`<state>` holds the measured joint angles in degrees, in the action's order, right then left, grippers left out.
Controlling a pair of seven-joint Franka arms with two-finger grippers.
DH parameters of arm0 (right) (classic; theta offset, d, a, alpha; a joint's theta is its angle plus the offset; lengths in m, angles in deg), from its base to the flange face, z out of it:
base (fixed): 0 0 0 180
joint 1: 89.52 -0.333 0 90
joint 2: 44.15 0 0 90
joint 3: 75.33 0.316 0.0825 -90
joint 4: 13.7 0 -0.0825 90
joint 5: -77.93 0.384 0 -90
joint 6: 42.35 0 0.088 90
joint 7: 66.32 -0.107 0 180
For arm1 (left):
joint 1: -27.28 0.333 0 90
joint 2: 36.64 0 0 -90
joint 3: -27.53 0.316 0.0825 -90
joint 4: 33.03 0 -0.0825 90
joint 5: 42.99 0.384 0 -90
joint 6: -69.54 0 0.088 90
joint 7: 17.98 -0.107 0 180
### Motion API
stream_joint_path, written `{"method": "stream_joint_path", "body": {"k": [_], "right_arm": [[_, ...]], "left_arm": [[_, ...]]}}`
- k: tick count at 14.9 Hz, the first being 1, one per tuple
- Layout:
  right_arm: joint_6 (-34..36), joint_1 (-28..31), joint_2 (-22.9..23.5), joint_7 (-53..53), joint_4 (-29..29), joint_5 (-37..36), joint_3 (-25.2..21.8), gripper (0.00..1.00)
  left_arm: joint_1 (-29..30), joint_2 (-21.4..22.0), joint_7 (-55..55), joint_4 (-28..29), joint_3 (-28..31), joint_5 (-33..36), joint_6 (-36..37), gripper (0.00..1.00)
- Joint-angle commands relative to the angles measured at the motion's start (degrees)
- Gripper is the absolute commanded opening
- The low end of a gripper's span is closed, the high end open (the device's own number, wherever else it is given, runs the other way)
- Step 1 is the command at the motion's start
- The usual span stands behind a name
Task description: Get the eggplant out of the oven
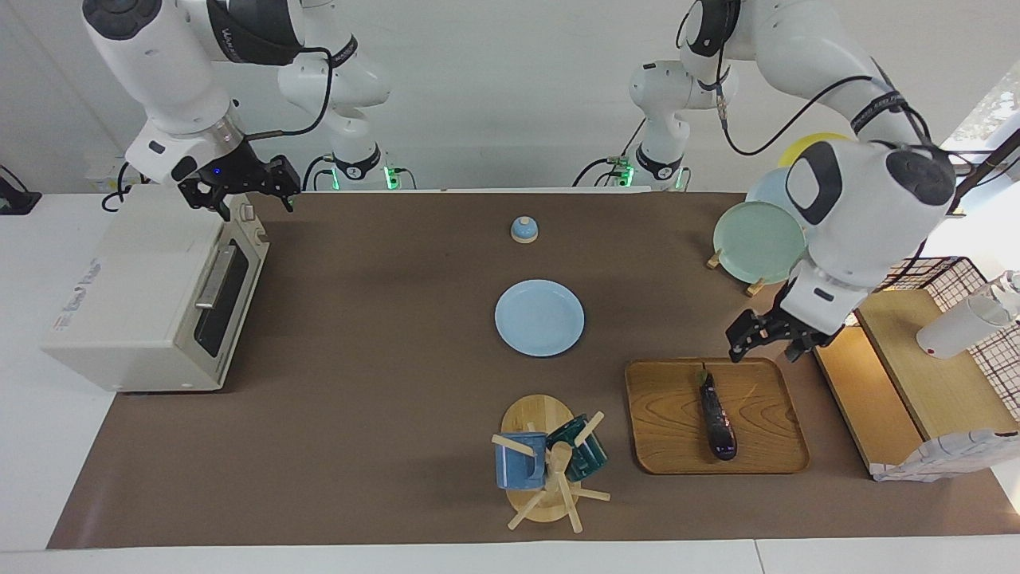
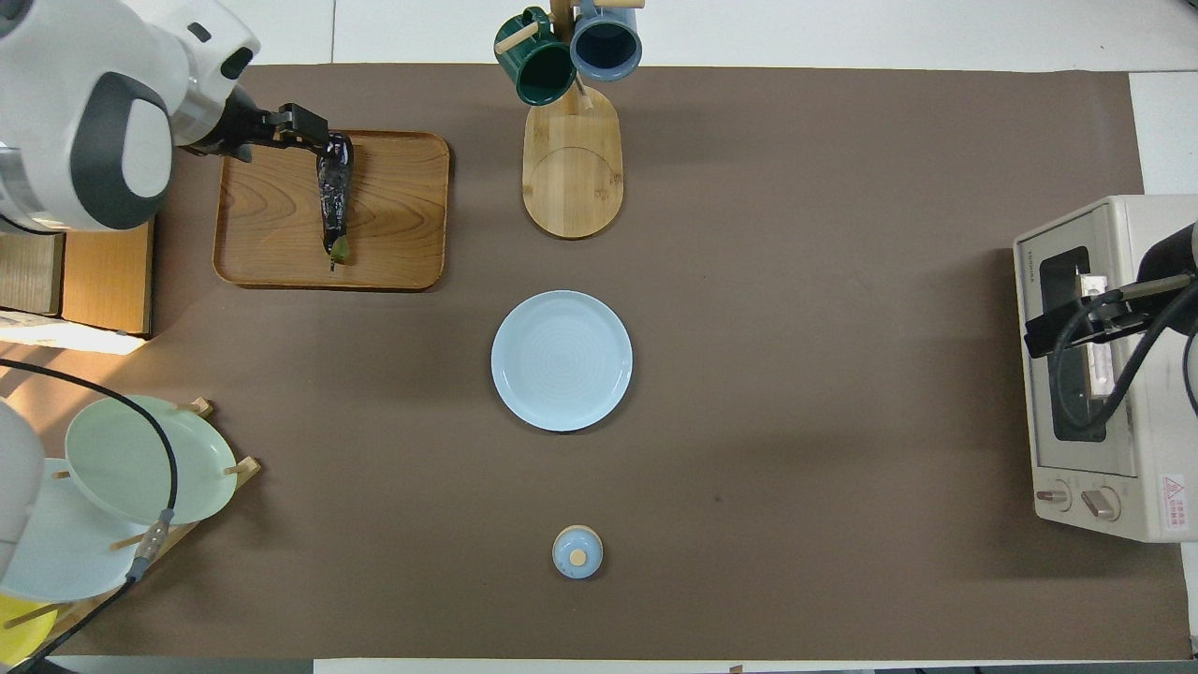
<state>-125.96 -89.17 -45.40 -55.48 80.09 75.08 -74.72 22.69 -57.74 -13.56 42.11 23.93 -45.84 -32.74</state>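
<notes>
The eggplant (image 1: 717,416) is lying out on the tray (image 1: 661,430) at lower right, left gripper (image 1: 763,341) hovering jaws open and empty, right gripper (image 1: 239,191) waiting open above the shut oven (image 1: 135,295).

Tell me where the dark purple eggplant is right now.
The glossy dark purple eggplant lies on the wooden tray toward the left arm's end of the table, beside the mug stand; the left gripper hangs by the tray's edge.
</notes>
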Motion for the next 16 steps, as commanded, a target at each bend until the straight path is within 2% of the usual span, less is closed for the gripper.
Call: {"method": "stream_joint_path", "body": {"k": [1,5,10,12,14,16], "right_arm": [[0.81,-0.18,-0.25,-0.12,-0.27,0.48,-1.05,1.00],[0.81,-0.18,-0.51,-0.21,-0.36,0.74,-2.36,1.00],[0.63,-0.18,-1.30,-0.30,-0.27,1.19,-3.78,1.00],[0.37,-0.18,-1.74,-0.39,-0.54,1.19,-3.86,1.00],[-0.59,-0.18,-1.83,-0.47,0.16,1.27,-3.60,1.00],[-0.95,-0.18,-1.92,-0.47,0.34,1.27,-3.42,1.00]], "left_arm": [[0.28,7.28,-0.11,2.38,0.17,1.88,7.77,1.00],[0.46,16.85,-0.11,7.37,0.35,2.67,17.36,1.00],[0.81,25.30,0.76,18.97,1.14,2.67,18.96,1.00],[0.90,27.07,1.03,23.02,0.88,2.67,18.26,1.00],[4.48,26.73,0.77,22.08,-2.35,2.24,18.26,1.00],[4.15,25.59,0.68,20.06,-2.12,1.97,18.08,1.00]]}}
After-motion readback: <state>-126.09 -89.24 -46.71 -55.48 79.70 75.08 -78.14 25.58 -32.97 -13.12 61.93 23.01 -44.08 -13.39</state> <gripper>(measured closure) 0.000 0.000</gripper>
